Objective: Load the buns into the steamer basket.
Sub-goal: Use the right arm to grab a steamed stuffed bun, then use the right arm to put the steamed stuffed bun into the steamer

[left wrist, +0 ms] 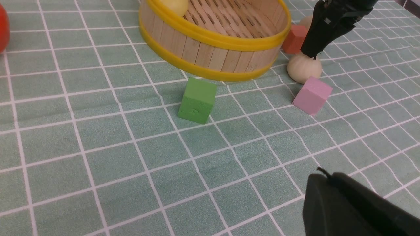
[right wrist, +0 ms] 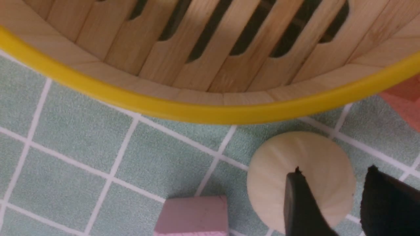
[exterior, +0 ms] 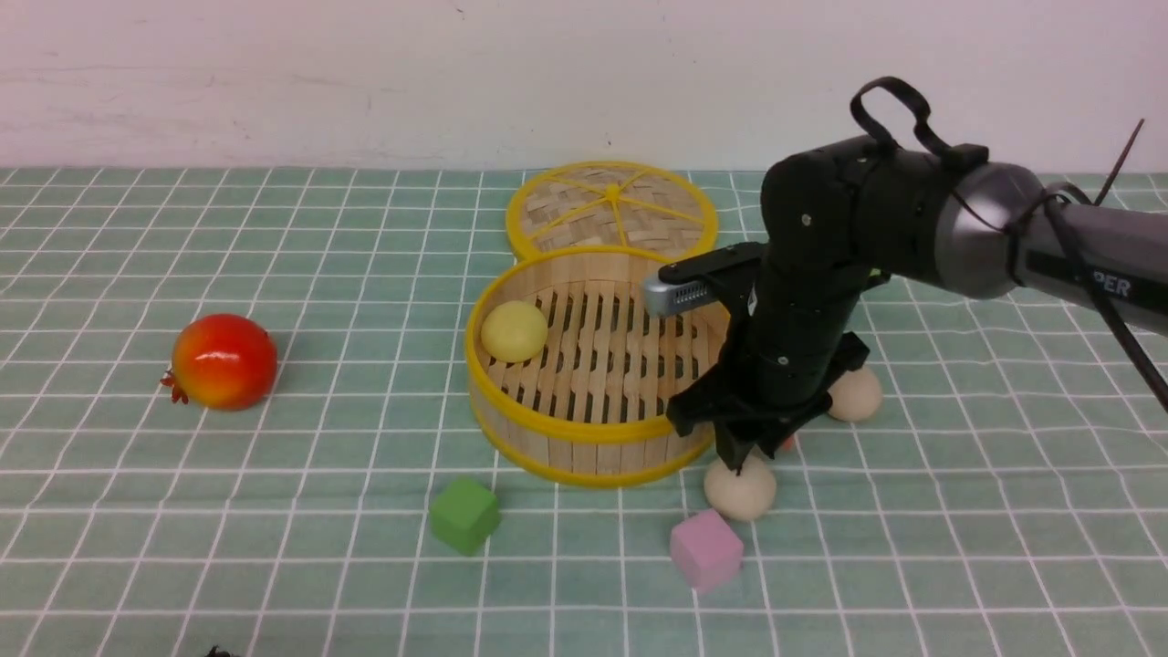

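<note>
The steamer basket (exterior: 584, 440) stands mid-table with a pale yellow bun (exterior: 514, 330) on its slatted floor at the left. A beige bun (exterior: 741, 491) rests on the cloth by the basket's front right. My right gripper (exterior: 741, 458) hangs just over it, open. In the right wrist view the gripper (right wrist: 334, 170) has one finger above the bun (right wrist: 295, 164) and the other past its edge. Another beige bun (exterior: 856, 394) lies right of the basket, partly behind the arm. My left gripper (left wrist: 323, 175) is shut and empty, high over the cloth.
The woven lid (exterior: 611, 208) lies flat behind the basket. A red fruit (exterior: 224, 360) sits far left. A green cube (exterior: 464, 516) and a pink cube (exterior: 705, 549) lie in front of the basket. A red cube (left wrist: 294, 38) sits by the basket's right wall.
</note>
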`<state>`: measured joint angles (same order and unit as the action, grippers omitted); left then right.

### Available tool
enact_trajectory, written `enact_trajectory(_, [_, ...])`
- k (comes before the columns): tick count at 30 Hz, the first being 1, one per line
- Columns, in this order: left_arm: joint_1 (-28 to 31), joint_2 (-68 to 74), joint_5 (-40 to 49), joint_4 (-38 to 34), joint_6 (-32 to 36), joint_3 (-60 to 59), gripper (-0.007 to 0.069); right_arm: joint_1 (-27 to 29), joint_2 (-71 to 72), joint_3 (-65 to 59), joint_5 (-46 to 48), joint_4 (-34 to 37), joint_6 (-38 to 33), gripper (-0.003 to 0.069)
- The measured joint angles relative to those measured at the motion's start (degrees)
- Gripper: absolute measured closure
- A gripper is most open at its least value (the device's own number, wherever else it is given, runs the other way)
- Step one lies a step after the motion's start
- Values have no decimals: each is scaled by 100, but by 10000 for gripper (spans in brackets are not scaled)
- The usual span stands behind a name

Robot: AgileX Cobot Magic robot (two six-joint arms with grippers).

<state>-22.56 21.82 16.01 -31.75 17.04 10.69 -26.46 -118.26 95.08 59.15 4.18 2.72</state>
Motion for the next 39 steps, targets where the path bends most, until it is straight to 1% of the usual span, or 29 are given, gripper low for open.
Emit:
enact_trajectory(10, [0, 0, 0, 0, 0, 0, 629, 2, -145, 7, -1, 130, 0, 397])
enact_trajectory(18, [0, 0, 0, -6, 0, 0, 622, 2, -145, 7, -1, 130, 0, 496])
enact_trajectory(20, [0, 0, 0, -6, 0, 0, 620, 2, -145, 7, 32, 125, -51, 571])
enact_trajectory(22, [0, 0, 0, -6, 0, 0, 619, 2, -145, 7, 80, 125, -138, 629])
enact_trajectory(23, [0, 0, 0, -6, 0, 0, 619, 2, -145, 7, 88, 125, -149, 634])
enact_trajectory(24, [0, 0, 0, -6, 0, 0, 618, 2, -145, 7, 171, 111, -198, 655])
enact_trajectory(29, [0, 0, 0, -13, 0, 0, 618, 2, -52, 7, 418, 69, -272, 658])
enact_trajectory(32, [0, 0, 0, -17, 0, 0, 618, -39, 368, 13, 587, 49, -302, 658])
enact_trajectory(35, [0, 0, 0, -17, 0, 0, 615, -51, 790, 184, 348, 134, -330, 658])
enact_trajectory(39, [0, 0, 0, -17, 0, 0, 608, -51, 857, 570, -459, 442, -532, 658])
